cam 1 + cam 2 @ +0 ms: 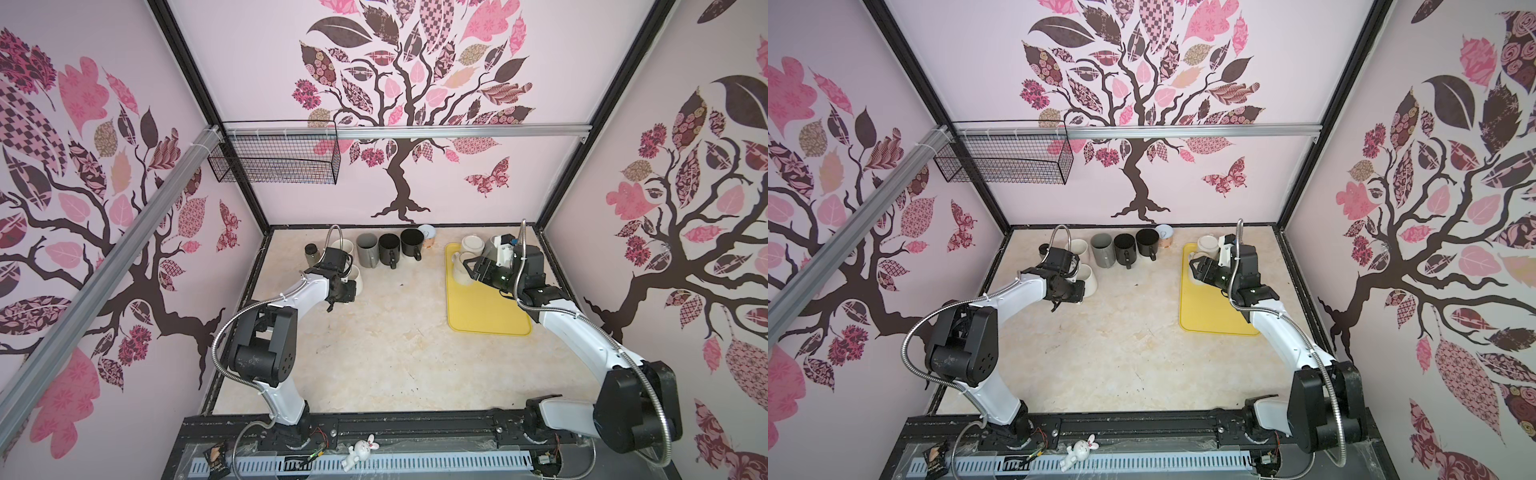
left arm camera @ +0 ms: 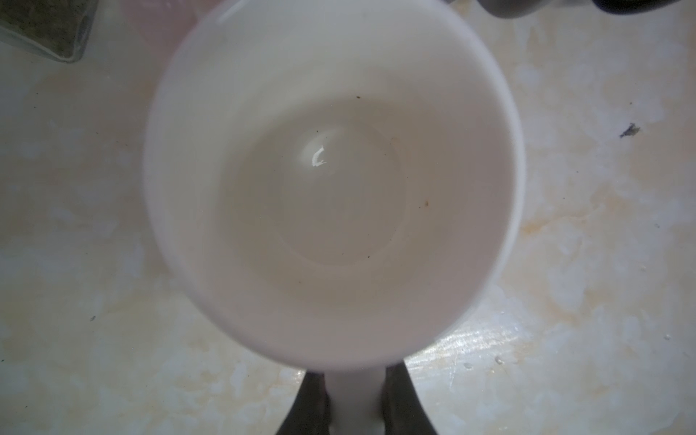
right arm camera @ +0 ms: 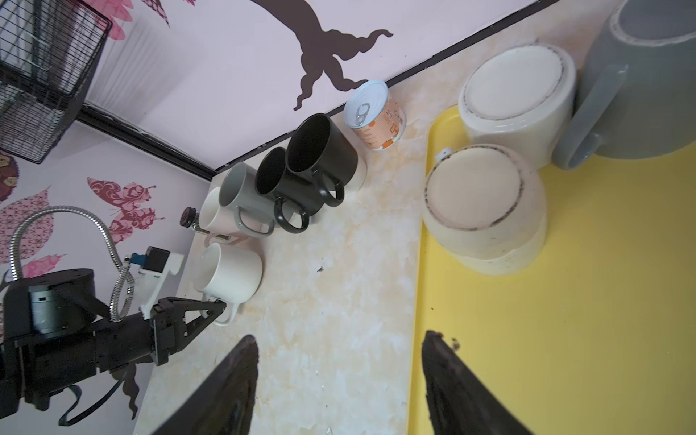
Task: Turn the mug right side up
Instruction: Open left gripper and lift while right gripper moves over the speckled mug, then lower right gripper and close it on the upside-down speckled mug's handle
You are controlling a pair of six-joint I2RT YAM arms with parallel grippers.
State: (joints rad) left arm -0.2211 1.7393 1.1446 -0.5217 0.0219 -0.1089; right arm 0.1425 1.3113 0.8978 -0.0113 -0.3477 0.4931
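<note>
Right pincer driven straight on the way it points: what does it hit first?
Probably bare table, just beside the tray. The right pincer aims down at it; the nearest upside-down mug sits off that line. Depth is unclear.

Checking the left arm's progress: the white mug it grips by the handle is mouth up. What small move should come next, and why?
Probably open the left hand and let go. The white mug already faces mouth up and, in the right wrist view, appears to stand on the table, so the pinch on its handle seems unneeded.
</note>
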